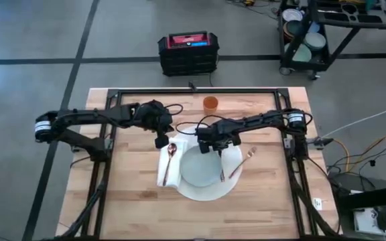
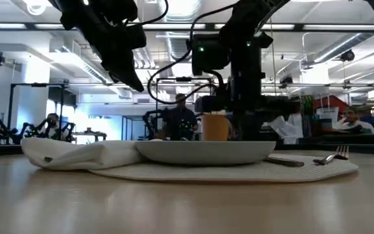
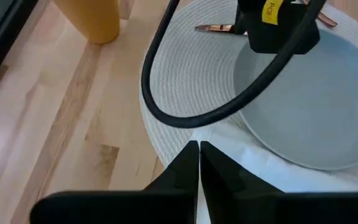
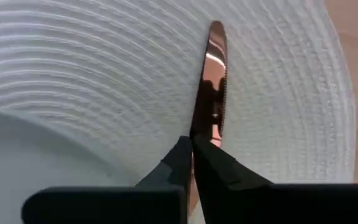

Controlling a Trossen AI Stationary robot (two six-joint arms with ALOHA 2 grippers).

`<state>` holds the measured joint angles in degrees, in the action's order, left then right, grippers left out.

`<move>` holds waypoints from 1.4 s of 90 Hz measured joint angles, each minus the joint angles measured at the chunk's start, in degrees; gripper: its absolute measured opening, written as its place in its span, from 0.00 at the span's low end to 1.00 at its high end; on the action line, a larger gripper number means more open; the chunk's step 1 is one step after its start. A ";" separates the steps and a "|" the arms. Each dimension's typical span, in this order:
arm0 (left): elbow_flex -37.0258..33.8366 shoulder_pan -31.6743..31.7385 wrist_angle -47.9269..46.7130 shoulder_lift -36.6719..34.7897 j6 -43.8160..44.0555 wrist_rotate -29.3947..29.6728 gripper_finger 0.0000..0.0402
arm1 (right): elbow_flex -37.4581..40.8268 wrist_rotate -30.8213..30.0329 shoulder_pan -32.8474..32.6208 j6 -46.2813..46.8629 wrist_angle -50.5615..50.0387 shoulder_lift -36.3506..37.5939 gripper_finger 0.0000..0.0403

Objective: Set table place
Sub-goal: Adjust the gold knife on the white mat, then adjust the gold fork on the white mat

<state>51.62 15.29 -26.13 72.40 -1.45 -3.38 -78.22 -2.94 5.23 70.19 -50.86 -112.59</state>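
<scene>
The knife [image 4: 213,93] is seen lying on the mat [image 1: 230,184], right of the plate [image 1: 200,167], its long axis running straight ahead of the right gripper [image 4: 191,149], whose jaws are pressed together over its blade. The left gripper [image 3: 199,152], also closed, is held above the napkin [image 1: 166,171] at the mat's left edge.

A small yellow label [image 3: 270,12] on the dark housing of the right arm, seen in the left wrist view above the pale grey-green plate [image 3: 316,99], carries tiny dark print that is too small to make out. No other text, brand, number or sign can be read anywhere.
</scene>
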 joint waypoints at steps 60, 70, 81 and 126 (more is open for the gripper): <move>0.00 -0.01 0.08 0.00 0.02 0.00 0.00 | 2.16 -5.95 -7.46 5.46 -22.78 6.83 0.00; 0.00 -0.01 -0.20 0.02 0.01 0.00 0.00 | 7.23 -3.35 -11.10 18.36 -23.28 9.94 0.00; -0.02 0.00 -0.17 0.04 -1.03 0.00 0.00 | 15.47 -1.04 -13.66 32.90 -16.27 15.81 0.00; -0.02 0.00 -0.88 0.04 -4.10 0.00 0.00 | 32.68 -0.18 -7.60 46.93 -7.01 32.05 0.18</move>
<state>51.59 15.29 -27.01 72.44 -5.55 -3.38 -45.54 -3.12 -2.36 117.12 -57.87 -80.54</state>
